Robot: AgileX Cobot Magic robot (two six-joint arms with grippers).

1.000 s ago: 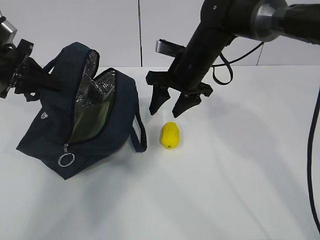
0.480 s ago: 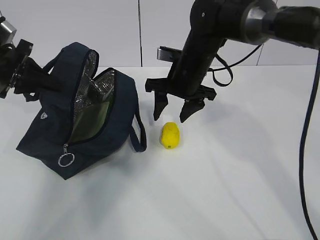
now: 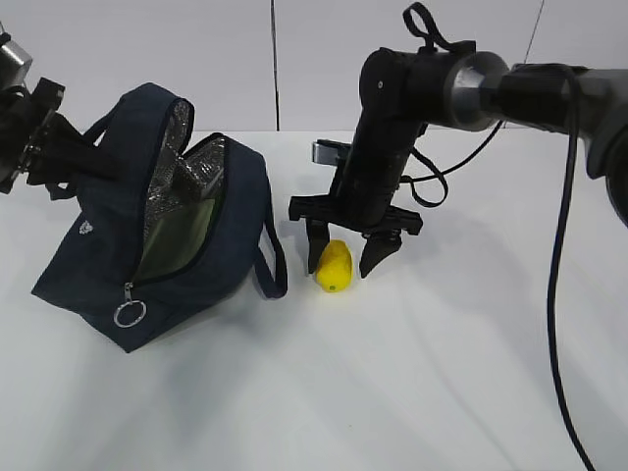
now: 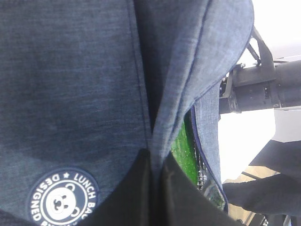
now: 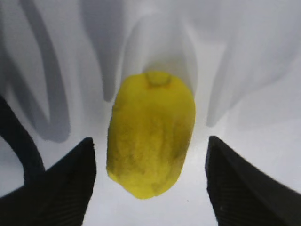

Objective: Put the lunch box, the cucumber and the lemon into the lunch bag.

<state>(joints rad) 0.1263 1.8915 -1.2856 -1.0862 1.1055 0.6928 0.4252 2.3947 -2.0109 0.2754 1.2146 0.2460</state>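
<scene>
The navy lunch bag (image 3: 231, 201) lies on its side at the left, zipper open, silver lining showing. My left gripper (image 3: 83, 157) is shut on a fold of the bag's fabric (image 4: 178, 84) at its top edge, with both fingers (image 4: 136, 193) pinched on it. Inside the opening I see the lunch box's pale green lid (image 3: 182, 235). A speckled green strip (image 4: 182, 150) in the gap looks like the cucumber. The yellow lemon (image 3: 334, 267) lies on the table right of the bag. My right gripper (image 3: 343, 268) stands open astride the lemon (image 5: 150, 136), neither finger touching it.
A loop handle (image 3: 272, 257) of the bag hangs toward the lemon, just left of my right gripper's left finger. The silver ring pull (image 3: 130, 313) lies at the bag's front corner. The white table (image 3: 442, 373) stretches to the right and front.
My right gripper has come down and forward from above the lemon to straddle it, its jaws a little wider. The left gripper and the bag have stayed put.
</scene>
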